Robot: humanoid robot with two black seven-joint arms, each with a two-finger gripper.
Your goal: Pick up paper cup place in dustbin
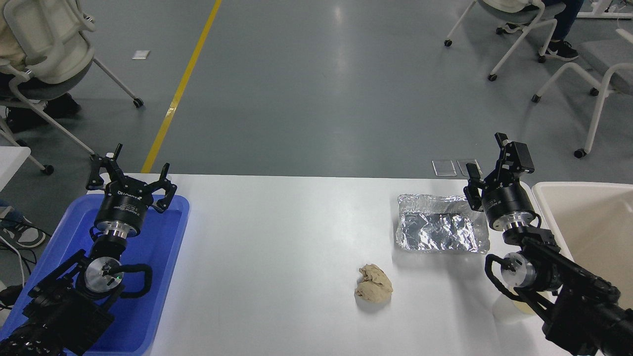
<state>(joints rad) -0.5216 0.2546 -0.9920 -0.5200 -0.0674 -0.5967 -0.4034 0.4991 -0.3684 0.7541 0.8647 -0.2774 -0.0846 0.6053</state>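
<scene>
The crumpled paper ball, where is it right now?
In the head view the crumpled paper ball sits alone on the white table, right of centre, nearer the camera than the foil tray.

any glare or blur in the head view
Head view: sharp throughout; ceiling light glares off the grey floor and the crinkled foil tray; the paper ball casts a soft shadow on the white table; the paper cup sits mostly hidden under the right arm.
</scene>
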